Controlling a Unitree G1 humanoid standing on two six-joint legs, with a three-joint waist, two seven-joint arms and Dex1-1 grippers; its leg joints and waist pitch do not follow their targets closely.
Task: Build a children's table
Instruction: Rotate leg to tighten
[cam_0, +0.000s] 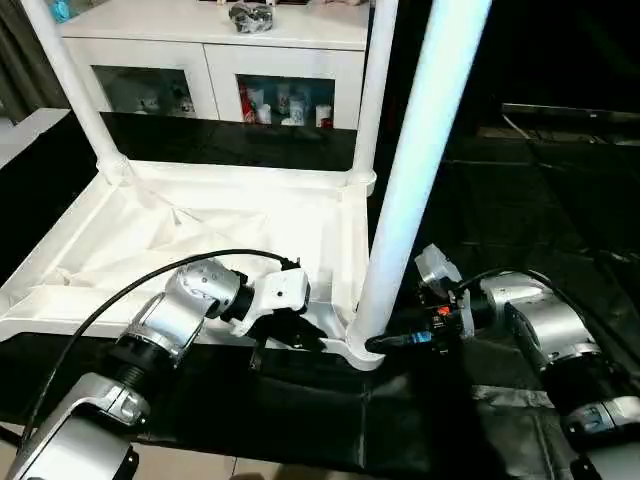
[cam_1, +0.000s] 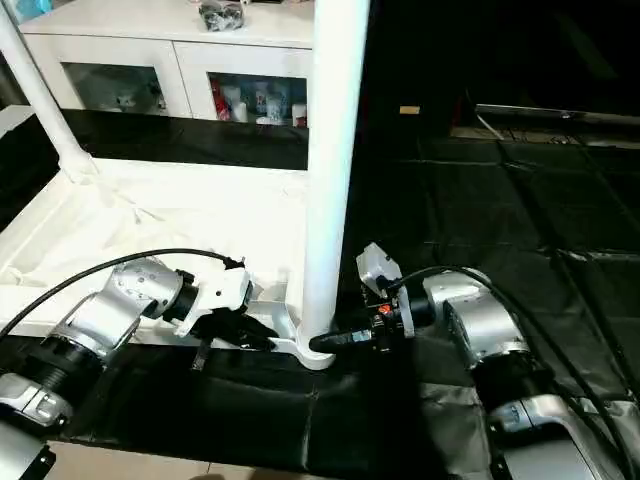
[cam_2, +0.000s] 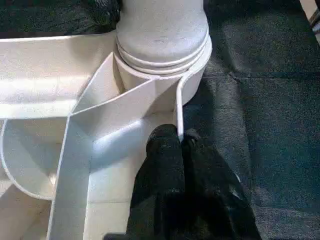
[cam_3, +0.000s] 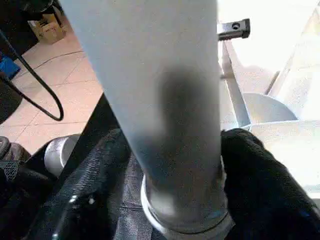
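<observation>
Head views: The children's table (cam_0: 200, 225) lies upside down on a black mat (cam_0: 330, 410), its ribbed underside facing up and its long axis running left to right, parallel to the white cabinet (cam_0: 215, 60) behind it. Three legs stand upright in corner sockets. The near leg (cam_0: 415, 170) rises from the near right corner socket (cam_0: 362, 345) and tilts slightly to the right at its top. Two far legs, the far-left leg (cam_0: 75, 85) and the far-right leg (cam_0: 372, 85), stand in the rear sockets. The left gripper (cam_0: 300, 335) rests on the table rim just left of the near socket. The right gripper (cam_0: 385, 342) reaches in from the right and sits at the base of the near leg.

Left wrist view: The left gripper's fingers (cam_2: 167, 160) are pressed together, tips against the thin upright rim wall (cam_2: 179, 107) just beside the socket. The leg base (cam_2: 162, 30) sits in the socket collar.

Right wrist view: The right gripper's fingers (cam_3: 255, 175) are spread on either side of the near leg (cam_3: 160, 100), close to its base. Whether the pads touch the tube is not discernible. The leg's long axis runs vertically.
</observation>
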